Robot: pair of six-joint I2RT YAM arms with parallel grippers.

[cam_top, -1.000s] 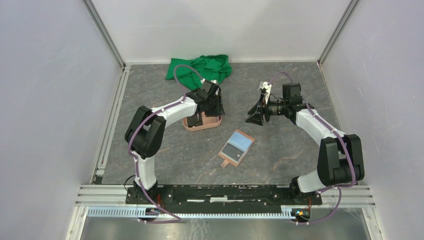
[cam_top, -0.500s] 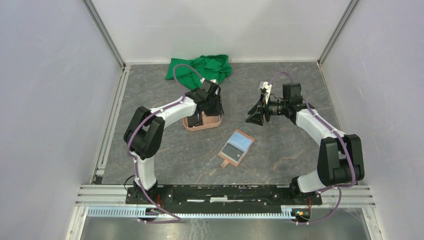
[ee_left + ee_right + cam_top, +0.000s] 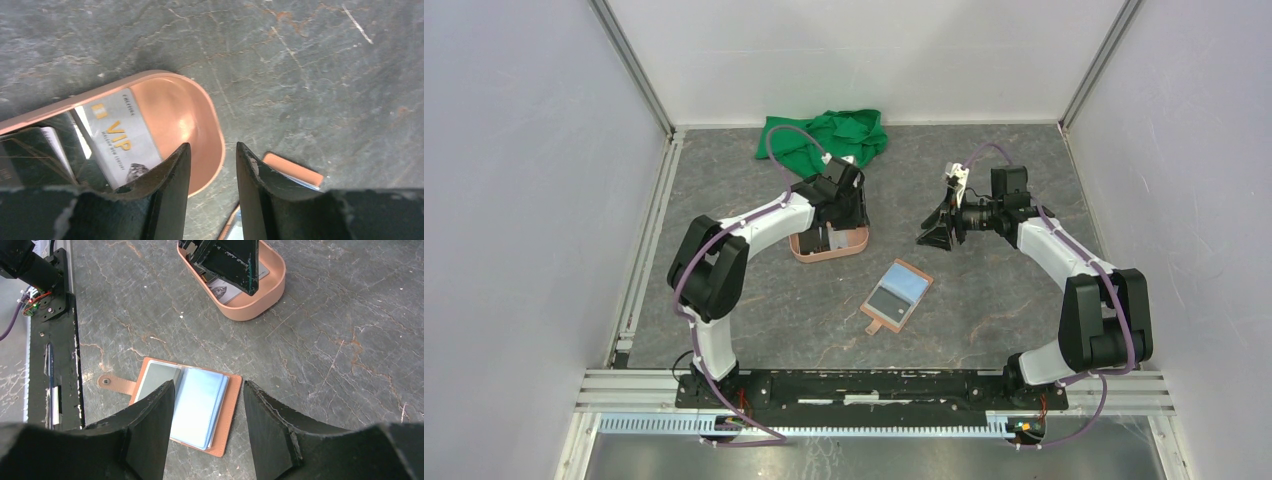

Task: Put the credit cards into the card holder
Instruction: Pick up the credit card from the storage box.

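Observation:
The tan card holder (image 3: 897,295) lies open on the table, tab toward the arms. In the right wrist view it (image 3: 231,405) shows light blue sleeves and a grey pocket. Credit cards lie in a salmon-pink oval tray (image 3: 852,247): a grey VIP card (image 3: 117,137) and a dark card (image 3: 30,155). My left gripper (image 3: 844,205) hovers over the tray's right end, open and empty (image 3: 212,150). My right gripper (image 3: 936,232) is open and empty, raised above the table to the right of the tray, looking down on the holder (image 3: 210,390).
A crumpled green cloth (image 3: 824,135) lies at the back, behind the tray. The metal frame rail (image 3: 864,385) runs along the near edge. White walls close in the left, right and far sides.
My left gripper has shifted slightly back and left over the tray. The right arm, the card holder and the tray have not moved.

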